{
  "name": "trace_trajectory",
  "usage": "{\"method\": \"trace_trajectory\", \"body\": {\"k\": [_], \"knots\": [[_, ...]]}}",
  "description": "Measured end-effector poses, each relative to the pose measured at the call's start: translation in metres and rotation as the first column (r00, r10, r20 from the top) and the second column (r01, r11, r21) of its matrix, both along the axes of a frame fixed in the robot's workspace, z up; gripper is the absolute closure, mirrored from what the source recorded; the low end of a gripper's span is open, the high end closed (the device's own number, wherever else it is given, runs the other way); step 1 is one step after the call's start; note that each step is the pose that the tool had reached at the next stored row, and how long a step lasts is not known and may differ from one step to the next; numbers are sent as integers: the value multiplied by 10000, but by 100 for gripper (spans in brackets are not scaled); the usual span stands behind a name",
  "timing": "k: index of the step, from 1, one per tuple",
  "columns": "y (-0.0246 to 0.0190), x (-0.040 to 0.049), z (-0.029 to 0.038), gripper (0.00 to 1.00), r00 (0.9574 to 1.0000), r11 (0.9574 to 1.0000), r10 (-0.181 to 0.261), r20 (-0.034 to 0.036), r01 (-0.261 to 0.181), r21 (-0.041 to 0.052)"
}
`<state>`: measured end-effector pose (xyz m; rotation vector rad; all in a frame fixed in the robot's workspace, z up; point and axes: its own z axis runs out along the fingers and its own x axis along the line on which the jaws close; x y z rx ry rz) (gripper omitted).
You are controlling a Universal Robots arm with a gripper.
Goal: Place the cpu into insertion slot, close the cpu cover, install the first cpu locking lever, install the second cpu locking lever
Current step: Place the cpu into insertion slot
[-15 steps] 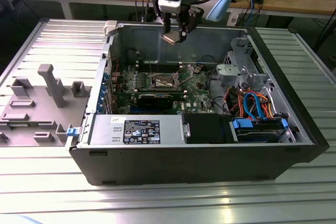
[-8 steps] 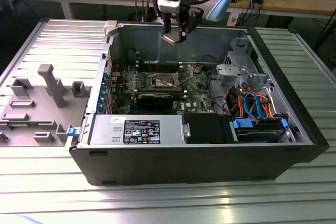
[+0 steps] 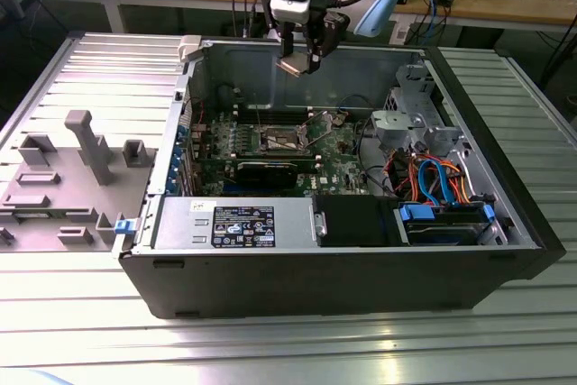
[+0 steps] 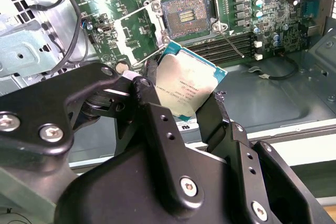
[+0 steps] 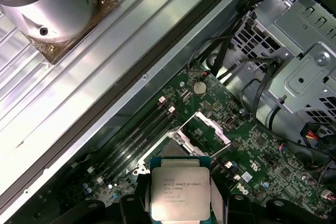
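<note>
Overhead, one gripper (image 3: 298, 62) clamped on one cpu (image 4: 188, 86), above one bare insertion slot (image 4: 185, 17), one cpu cover (image 5: 214, 126) raised, inside one computer case (image 3: 315, 279)

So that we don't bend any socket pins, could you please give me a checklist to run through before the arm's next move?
1. The hand grips the small flat square silver-grey chip: ok, clamped by two opposite edges.
2. The square dark-centred socket on the green circuit board is empty: ok.
3. The thin silvery square cover frame is open: ok, raised beside the socket.
4. Chip lined up over socket: cannot tell; it hangs high above the board, inside the open black computer case.
5. Chip's orientation matches socket: cannot tell.
</note>
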<state>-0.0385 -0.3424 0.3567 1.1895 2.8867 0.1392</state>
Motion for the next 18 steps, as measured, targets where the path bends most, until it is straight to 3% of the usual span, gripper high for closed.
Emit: {"method": "trace_trajectory", "body": {"k": [1, 3, 18], "knots": [[0, 0, 0, 46, 10000, 10000, -42, 0, 42, 0], [-4, 0, -1, 46, 9964, 9964, -846, 0, 846, 0], [-4, 0, -1, 46, 9933, 9933, -1159, -1, 1159, 0]]}}
